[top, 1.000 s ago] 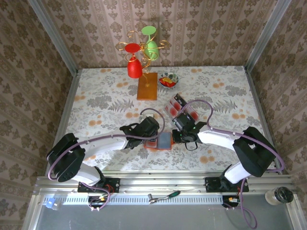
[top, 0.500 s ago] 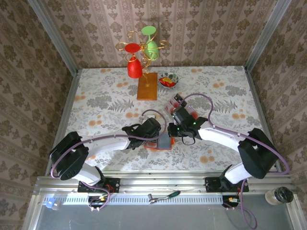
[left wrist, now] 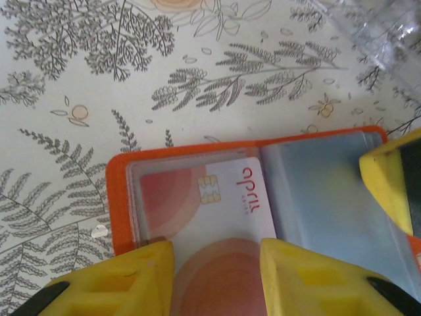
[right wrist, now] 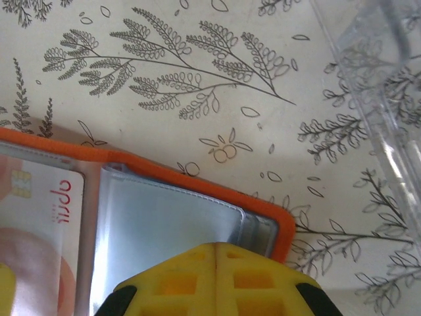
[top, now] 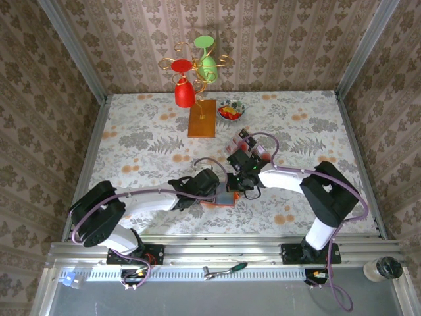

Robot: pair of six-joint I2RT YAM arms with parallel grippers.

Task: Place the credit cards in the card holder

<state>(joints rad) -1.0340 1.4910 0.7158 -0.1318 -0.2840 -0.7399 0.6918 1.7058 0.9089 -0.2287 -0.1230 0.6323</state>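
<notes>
Floral table | left gripper apart, straddling card in card holder | right gripper pinched together over holder's right half | left arm, right arm angled inward

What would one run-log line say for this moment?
card holder: open | pale red-blotched card: in left pocket | left gripper: open, astride card | right gripper: shut, over right pocket

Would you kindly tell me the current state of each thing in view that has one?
Bright orange wallet-like card holder: open, lying flat.
Pale credit card with red blotches: tucked in the holder's left sleeve.
Holder's right sleeve: looks empty.
Left gripper: open, fingers straddling the card.
Right gripper: shut, over the right sleeve.
Clear plastic tray: upright, apart from the holder.
</notes>
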